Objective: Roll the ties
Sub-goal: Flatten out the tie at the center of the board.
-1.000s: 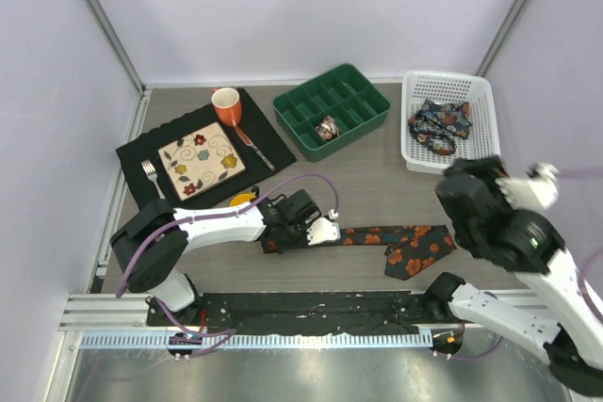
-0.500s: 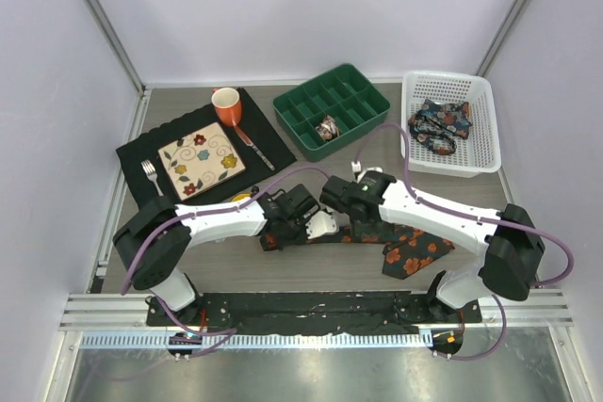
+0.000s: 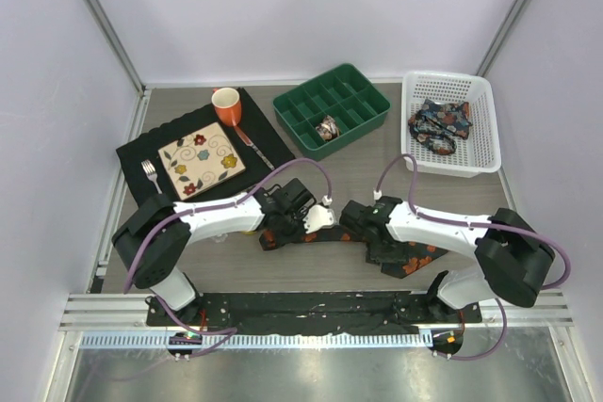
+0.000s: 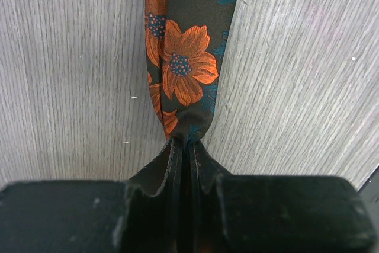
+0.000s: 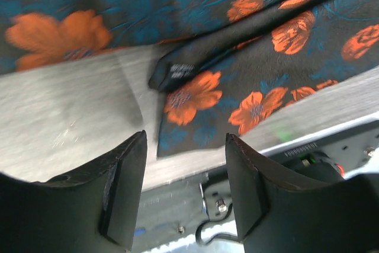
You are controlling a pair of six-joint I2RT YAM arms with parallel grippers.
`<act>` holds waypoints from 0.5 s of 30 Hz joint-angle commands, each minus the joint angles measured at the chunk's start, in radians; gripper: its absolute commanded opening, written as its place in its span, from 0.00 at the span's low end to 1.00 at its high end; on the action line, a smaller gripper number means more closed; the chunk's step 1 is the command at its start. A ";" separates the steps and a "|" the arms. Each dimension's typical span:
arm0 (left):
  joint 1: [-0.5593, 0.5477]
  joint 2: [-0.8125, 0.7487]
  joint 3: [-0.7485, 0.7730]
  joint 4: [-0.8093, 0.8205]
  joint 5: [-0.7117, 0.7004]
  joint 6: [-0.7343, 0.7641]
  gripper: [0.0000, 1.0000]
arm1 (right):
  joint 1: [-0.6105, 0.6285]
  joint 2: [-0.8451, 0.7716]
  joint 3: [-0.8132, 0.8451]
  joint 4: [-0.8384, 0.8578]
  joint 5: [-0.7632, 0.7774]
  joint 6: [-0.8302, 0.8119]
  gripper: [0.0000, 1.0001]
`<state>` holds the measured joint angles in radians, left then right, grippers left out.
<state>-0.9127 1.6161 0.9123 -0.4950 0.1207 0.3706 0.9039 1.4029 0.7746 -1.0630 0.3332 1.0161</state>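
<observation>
grey table (image 3: pixel 377 176), tie (image 4: pixel 183 63) pinched in left pincer (image 4: pixel 183 146)

The tie's (image 4: pixel 180 63) near tip vanishes between the closed fingers of the left gripper (image 4: pixel 182 146), and its far run leaves by the top edge. From above, both arms cover much of the tie, the right arm lying over part of its wide end. At the right gripper (image 5: pixel 186 140), the spread fingers are cut off below, and the label (image 5: pixel 180 70) on the tie is too blurred to read. Beyond the tie, the roll (image 3: pixel 327 127) in the tray (image 3: pixel 369 88) is too small to make out, and the bundle (image 3: pixel 439 125) in the basket (image 3: pixel 443 76) is too tangled to count.
</observation>
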 commanded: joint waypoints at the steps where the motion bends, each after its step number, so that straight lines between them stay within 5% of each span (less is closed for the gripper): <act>1: 0.037 0.028 -0.046 -0.060 0.016 -0.004 0.10 | -0.022 -0.031 -0.058 0.103 0.020 0.033 0.59; 15: 0.043 0.044 -0.067 -0.048 0.037 0.014 0.10 | -0.111 -0.058 -0.084 0.202 0.082 0.013 0.63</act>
<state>-0.8810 1.6096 0.9016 -0.4835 0.1764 0.3744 0.8108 1.3228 0.6910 -0.9108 0.3740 1.0302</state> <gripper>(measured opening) 0.110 0.627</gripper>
